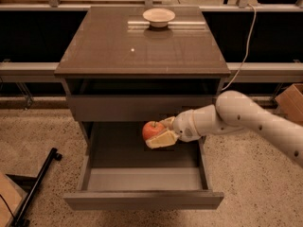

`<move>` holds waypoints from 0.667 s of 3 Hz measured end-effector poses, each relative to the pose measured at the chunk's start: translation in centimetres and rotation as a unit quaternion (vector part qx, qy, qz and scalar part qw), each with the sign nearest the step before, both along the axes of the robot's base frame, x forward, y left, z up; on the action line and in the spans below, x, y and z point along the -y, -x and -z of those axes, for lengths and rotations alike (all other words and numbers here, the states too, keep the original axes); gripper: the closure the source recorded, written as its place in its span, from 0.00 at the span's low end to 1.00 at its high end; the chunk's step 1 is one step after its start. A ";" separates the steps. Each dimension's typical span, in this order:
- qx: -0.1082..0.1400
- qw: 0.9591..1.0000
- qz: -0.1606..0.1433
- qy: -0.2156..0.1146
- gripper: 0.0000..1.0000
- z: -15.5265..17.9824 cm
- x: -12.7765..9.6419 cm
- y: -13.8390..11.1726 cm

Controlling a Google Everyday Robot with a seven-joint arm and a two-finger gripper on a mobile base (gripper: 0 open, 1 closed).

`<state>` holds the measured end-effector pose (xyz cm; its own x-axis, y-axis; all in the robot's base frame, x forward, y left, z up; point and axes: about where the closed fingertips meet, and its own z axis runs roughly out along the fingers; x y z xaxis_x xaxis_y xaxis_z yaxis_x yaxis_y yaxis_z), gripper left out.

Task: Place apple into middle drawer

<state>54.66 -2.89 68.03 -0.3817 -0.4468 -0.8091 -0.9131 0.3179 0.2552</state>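
A grey-brown cabinet (142, 46) is standing on a speckled floor (38, 141), with dark railed bays running behind it.

Item under inspection: the apple (152, 129) is hanging over the far half of the open middle drawer (142, 200), just below the closed front panel (142, 108), and appears to be sitting clear of the drawer's pale bottom. The gripper (156, 133) is reaching in from the right and clamping the fruit, one cream finger running beneath it and the other at its upper far side.

Handling, as a judgement: the apple is probably light, firm and smooth-skinned, so it is bruising easily if dropped and rolling once freed. A hold across its widest part is looking soundest.

A cream bowl (159, 16) is sitting on the far edge of the cabinet top.

Markings: no brand, label or writing is showing anywhere.
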 end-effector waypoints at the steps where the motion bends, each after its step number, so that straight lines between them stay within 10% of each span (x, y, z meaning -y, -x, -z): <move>1: -0.010 0.995 0.057 -0.079 1.00 6.0 -1.8 -1.8; 2: -0.024 0.992 0.088 -0.084 1.00 9.6 -2.0 -3.0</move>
